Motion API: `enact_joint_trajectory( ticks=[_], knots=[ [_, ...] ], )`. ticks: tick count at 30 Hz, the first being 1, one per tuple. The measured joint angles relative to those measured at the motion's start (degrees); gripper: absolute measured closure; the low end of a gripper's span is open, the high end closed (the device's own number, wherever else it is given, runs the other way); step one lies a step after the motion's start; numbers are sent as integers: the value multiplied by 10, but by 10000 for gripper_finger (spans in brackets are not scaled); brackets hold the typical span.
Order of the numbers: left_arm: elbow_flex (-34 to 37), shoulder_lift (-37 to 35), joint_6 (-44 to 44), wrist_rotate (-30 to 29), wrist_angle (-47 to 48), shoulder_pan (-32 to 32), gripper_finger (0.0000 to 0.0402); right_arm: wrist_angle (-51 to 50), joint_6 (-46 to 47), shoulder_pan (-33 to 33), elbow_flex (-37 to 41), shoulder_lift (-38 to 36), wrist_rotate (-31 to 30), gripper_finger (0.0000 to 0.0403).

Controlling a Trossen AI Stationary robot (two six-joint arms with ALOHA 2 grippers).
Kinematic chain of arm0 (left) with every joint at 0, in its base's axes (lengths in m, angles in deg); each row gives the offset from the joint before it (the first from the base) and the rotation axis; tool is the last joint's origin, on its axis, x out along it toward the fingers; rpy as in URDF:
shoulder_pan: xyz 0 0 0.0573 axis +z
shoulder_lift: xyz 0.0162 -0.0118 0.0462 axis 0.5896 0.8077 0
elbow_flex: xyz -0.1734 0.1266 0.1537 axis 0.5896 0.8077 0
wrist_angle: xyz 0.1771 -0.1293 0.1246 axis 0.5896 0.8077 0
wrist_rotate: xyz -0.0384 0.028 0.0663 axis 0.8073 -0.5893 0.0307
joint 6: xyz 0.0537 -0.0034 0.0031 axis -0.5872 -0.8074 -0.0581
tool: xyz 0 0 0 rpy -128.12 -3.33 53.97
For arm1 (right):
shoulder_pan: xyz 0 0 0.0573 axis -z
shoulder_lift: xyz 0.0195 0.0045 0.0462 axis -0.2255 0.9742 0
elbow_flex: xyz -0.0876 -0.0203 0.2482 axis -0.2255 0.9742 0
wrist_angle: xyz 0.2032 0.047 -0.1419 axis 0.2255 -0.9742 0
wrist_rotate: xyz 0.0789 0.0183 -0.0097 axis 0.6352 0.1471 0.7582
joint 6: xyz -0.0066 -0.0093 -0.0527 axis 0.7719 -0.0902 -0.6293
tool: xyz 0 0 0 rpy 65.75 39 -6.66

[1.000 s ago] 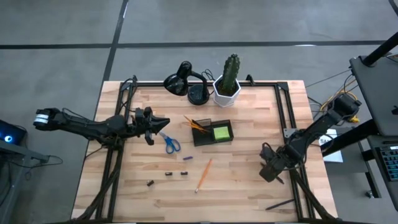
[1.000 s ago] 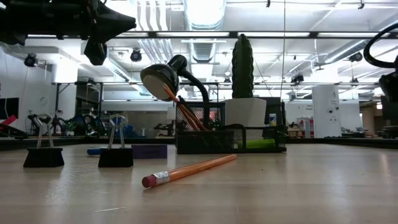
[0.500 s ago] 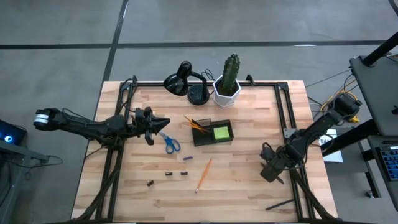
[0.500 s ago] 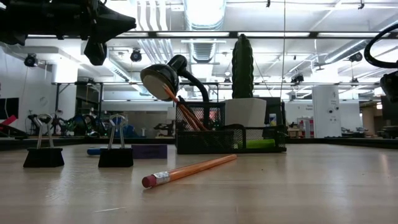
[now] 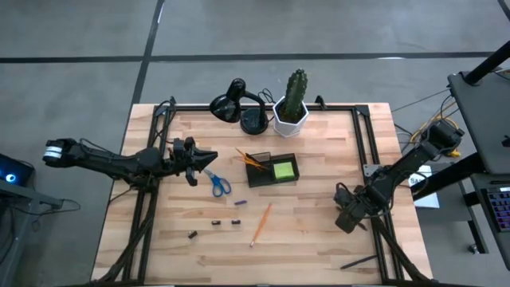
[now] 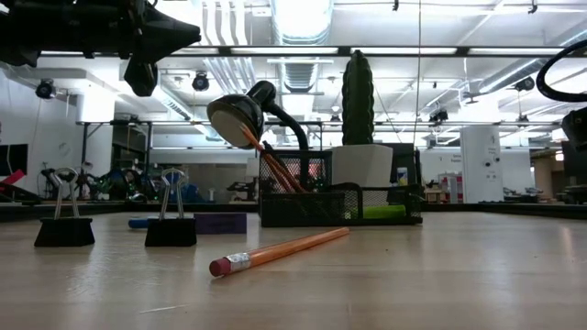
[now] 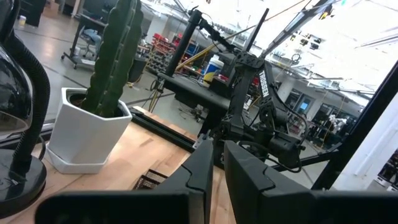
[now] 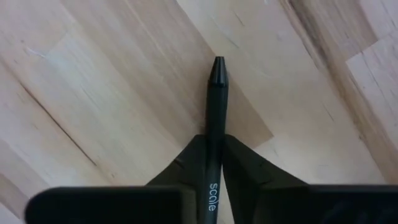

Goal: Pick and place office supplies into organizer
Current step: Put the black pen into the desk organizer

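Your right gripper [image 5: 347,217] sat low over the right side of the table [image 5: 319,239], well apart from the organizer [image 5: 272,171]; its jaws were clamped on a black pen [image 8: 214,118], which ran between the two fingers [image 8: 249,171] and poked out past their tips, just above the wood.

Your left gripper [image 5: 194,163] hung above the left half of the table, near the blue-handled scissors [image 5: 219,185]; its jaws were closed with only a thin slit between the fingers [image 7: 245,174], and they held nothing.

The organizer stood near the middle of the table, just in front of the cactus pot [image 5: 290,118] and the desk lamp [image 5: 237,105]; it already carried orange pencils [image 5: 252,159] leaning out of its left compartment and the lime-green sticky pad [image 5: 284,169] in its right one.

Loose items lay on the bare wood in front of it — one orange pencil [image 5: 260,223] with its eraser end towards the front edge, a small purple piece [image 5: 240,204] beside the scissors, and three binder clips [image 5: 215,224] in a scattered line further left; in the low view two of those clips [image 6: 171,225] stood upright side by side; another thin black stick [image 5: 360,260] lay near the front right corner.
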Motion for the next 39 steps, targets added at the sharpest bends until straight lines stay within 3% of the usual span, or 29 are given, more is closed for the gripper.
enact_joint_trajectory(
  ticks=[3,33,39],
  knots=[
    [0,0,0,0,0,0,378,0,6,0,0,0,0,383],
    [0,0,0,-1,1,0,378,3,21,0,-50,0,-28,388],
    [0,0,-3,0,0,0,378,5,22,0,-68,-1,-81,388]
  ],
)
